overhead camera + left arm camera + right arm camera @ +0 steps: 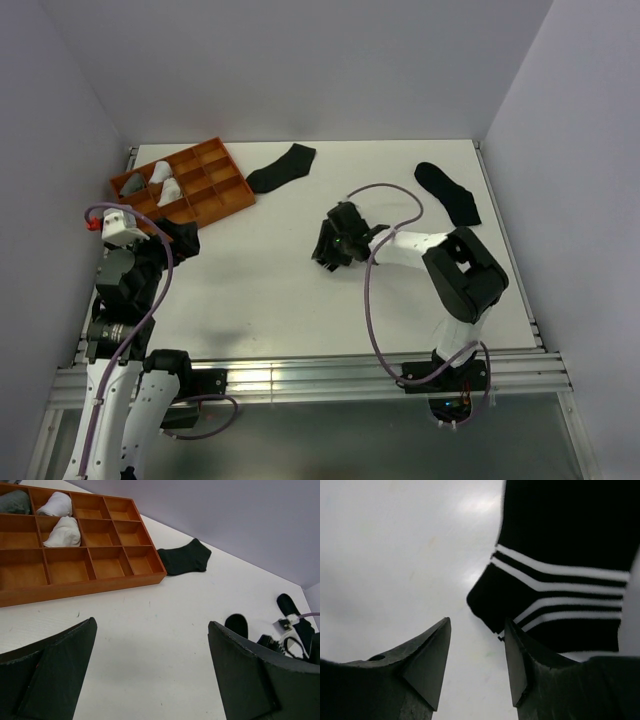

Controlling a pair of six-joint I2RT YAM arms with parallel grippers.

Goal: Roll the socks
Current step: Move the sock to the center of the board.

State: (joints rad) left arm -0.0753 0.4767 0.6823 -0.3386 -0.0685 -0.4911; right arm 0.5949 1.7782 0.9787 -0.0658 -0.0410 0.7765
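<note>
Right hand (477, 622) narrow, empty, low beside striped sock (560, 545), likely to pinch its edge; left hand (151, 625) wide, idle near tray (75, 591).

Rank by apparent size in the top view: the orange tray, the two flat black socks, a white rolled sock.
1. orange tray
2. centre black sock and right black sock: look alike, so tied
3. white rolled sock, smallest

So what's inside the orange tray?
A white sock roll, a second white roll and a grey roll; the tray's other visible compartments are empty. Its left end is cropped.
</note>
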